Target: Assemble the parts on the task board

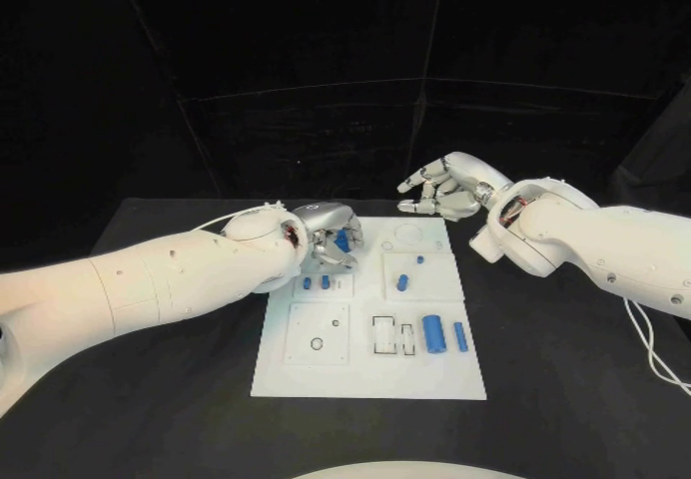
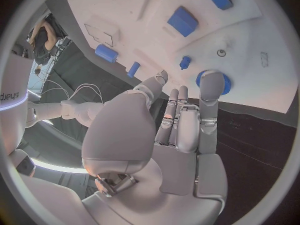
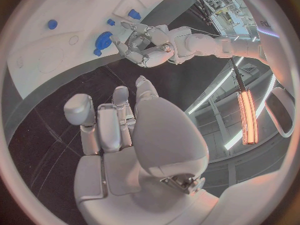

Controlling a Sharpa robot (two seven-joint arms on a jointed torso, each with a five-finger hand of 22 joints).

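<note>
Head view shows my left hand (image 1: 329,239) over the far left corner of the board (image 1: 368,377); its fingers curl down around a round blue disc (image 1: 342,239), which sits under the fingertips and half hidden by them; I cannot tell whether they grip it or only touch it. Left wrist view shows the disc (image 2: 220,86) flat on the board (image 2: 250,60) with one fingertip (image 2: 211,85) lying across it and the other fingers held close together just beside it, nothing between them.

My right hand (image 1: 449,190) hangs beyond the far edge of the board, off its right corner, palm turned to the left hand; fingers loosely bent and apart, holding nothing; right wrist view shows the same hand (image 3: 115,125) with its fingers side by side over black table (image 3: 56,130), well apart from the board (image 3: 44,55).

Nearer me than the left hand, two small pegs (image 1: 316,282) stand side by side just past the wrist; a short peg (image 1: 404,281) and a smaller one (image 1: 420,260) lie toward the right hand, long axes running away from me; near the board's right edge a thick cylinder (image 1: 433,333) and a thin one (image 1: 461,336) lie side by side, both long axes pointing away from me, well apart from either hand.
</note>
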